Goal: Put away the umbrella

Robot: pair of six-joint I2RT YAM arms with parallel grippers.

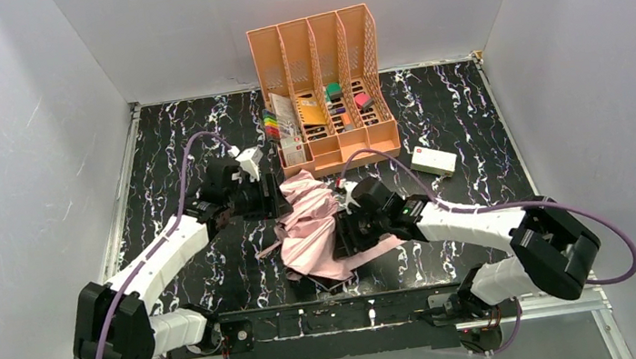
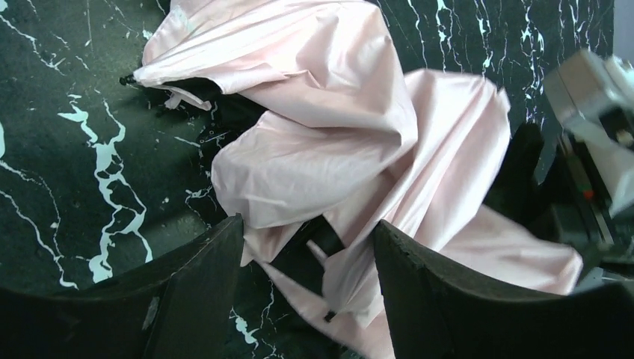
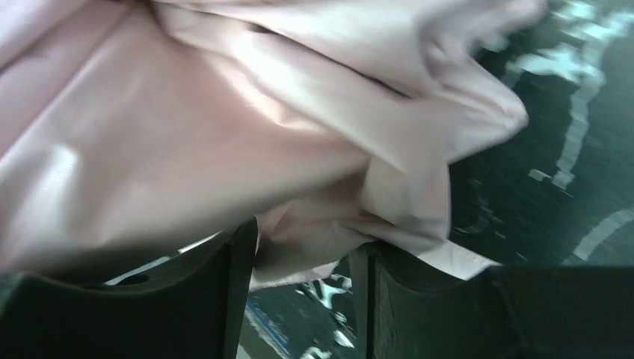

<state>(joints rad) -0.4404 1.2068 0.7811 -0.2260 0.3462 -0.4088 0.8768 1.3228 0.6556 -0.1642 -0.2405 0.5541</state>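
Left arm: white link shells, black joint housings. Right arm: same white-and-black build. Each trails purple cable. Fingers: broad, matte black. Black base rail.

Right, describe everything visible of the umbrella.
The umbrella lies collapsed but unwrapped, a crumpled heap on the black marbled table, close by the orange desk organiser. Glossy pale pink fabric faces up, black underside showing at the edges, a couple of dark rib tips poking out. The left pincer and right pincer each straddle a fold, jaws apart.
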